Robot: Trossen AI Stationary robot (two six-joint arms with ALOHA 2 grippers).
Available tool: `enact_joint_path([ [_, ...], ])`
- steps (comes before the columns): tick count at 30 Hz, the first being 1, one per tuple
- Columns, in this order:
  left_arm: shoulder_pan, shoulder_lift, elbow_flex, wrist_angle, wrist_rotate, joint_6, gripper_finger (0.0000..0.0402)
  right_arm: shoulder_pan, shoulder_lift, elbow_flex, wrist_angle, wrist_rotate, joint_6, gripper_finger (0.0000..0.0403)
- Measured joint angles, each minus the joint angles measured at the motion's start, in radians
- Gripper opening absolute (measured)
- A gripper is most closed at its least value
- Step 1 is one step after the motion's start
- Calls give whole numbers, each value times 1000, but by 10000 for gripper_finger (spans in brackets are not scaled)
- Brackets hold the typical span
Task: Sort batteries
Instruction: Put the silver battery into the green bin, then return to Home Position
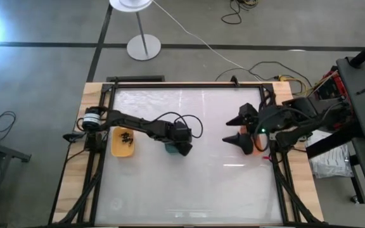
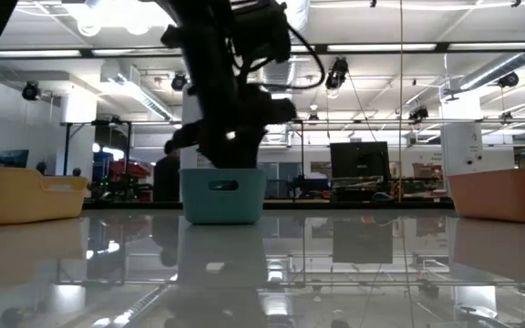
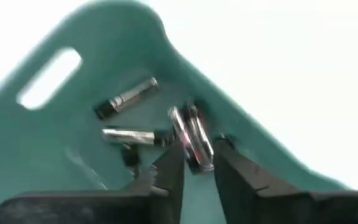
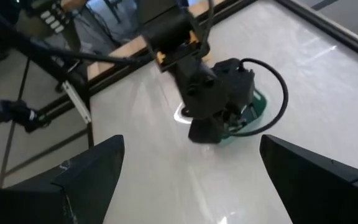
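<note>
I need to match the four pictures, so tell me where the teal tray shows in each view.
High view: teal tray left of centre, mostly hidden under the left gripper.
Low view: left of centre, below the dark arm.
Left wrist view: fills the picture, batteries inside.
Right wrist view: centre right, under the left arm.
Shared landmark: the left gripper above the tray.

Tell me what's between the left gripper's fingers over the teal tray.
In the left wrist view, two silver batteries lie between the left gripper fingers, inside the teal tray.
</note>
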Motion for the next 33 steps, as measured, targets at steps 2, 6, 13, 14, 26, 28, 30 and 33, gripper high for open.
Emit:
enact_joint_path([
  [2,0,-1,30,-28,-33,20,82,-15,0,5,3,7,7,368],
  [6,-19,-2,114,-89,-78,24,122,-41,0,9,35,7,-4,368],
  [13,-195,-7,365,-151,-182,114,159,-57,1,-5,280,1,-168,368],
  [14,-227,-7,400,-152,-193,123,160,-58,1,-15,340,-23,-212,368],
  [26,-350,-17,740,-341,-149,376,154,-379,100,-41,498,-518,-500,198],
  [28,-316,-28,799,-359,-147,389,154,-431,88,-18,504,-542,-586,157],
  [30,-270,-39,849,-338,-119,406,154,-482,70,-2,498,-543,-664,117],
  [33,-182,-40,903,-245,14,466,154,-533,33,7,498,-541,-717,56],
])
